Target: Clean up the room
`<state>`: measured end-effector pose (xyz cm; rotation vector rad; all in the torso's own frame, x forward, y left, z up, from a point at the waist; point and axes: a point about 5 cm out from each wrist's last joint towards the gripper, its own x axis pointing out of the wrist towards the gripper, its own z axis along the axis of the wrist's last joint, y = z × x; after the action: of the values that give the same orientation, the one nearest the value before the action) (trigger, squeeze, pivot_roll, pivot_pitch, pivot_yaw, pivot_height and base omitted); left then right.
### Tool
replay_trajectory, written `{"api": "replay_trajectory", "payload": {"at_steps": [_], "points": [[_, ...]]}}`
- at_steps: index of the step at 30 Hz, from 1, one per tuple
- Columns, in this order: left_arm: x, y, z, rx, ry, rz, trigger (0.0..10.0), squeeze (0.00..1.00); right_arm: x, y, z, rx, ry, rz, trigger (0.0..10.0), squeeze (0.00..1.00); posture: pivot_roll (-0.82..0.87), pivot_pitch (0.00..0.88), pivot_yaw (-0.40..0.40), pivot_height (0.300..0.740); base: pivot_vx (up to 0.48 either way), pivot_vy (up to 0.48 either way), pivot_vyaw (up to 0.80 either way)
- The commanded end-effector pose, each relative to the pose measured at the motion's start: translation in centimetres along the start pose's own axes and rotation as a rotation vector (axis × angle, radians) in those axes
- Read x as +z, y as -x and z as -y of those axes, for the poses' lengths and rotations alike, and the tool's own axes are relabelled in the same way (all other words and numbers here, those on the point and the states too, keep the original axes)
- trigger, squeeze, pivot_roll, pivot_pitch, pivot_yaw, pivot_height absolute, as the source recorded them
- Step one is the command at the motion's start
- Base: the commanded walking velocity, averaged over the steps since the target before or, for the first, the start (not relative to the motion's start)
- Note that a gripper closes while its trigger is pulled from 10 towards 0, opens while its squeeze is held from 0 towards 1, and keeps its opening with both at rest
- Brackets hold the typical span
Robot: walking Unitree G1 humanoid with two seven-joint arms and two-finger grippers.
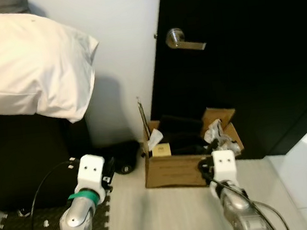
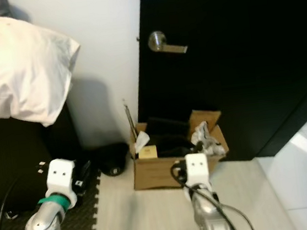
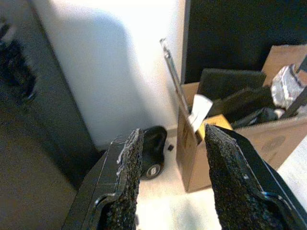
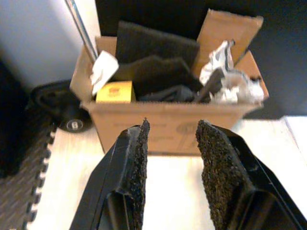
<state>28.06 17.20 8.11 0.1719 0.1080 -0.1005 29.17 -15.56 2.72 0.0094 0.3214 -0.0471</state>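
Note:
A brown cardboard box [image 1: 174, 171] stands on the floor against the black door, flaps open. It holds dark foam pieces [image 4: 158, 60], a small yellow box [image 4: 114, 91], crumpled white and silver wrapping [image 4: 225, 79] and a thin metal rod [image 1: 143, 119]. My right gripper [image 4: 170, 158] is open just in front of the box, nothing between its fingers. My left gripper [image 3: 170, 167] is open too, held over the floor to the box's left. A small black rounded object [image 1: 124, 157] lies on the floor beside the box, near the wall.
A white pillow [image 1: 26, 65] hangs over the edge of a dark bed at the left. A black foam mat [image 1: 53, 229] lies under my left arm. The black door [image 1: 235, 55] with a silver lever handle [image 1: 181, 41] stands behind the box. Pale floor spreads in front.

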Motion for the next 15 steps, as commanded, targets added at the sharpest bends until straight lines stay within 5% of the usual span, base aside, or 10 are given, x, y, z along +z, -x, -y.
{"api": "replay_trajectory", "payload": {"at_steps": [1,15], "points": [[-0.52,0.21,0.21,-0.005,0.006,-0.023,10.0,0.00,-0.49,0.12,0.01,-0.003,-0.006,-0.023,10.0,0.00,0.12,0.000,-0.035,0.740,-0.270,0.000,0.00],[-0.44,0.10,0.20,-0.008,0.004,-0.021,10.0,0.00,-0.69,0.17,0.00,-0.003,-0.001,-0.031,10.0,0.00,0.12,0.000,-0.033,0.740,-0.269,0.000,0.00]]}}
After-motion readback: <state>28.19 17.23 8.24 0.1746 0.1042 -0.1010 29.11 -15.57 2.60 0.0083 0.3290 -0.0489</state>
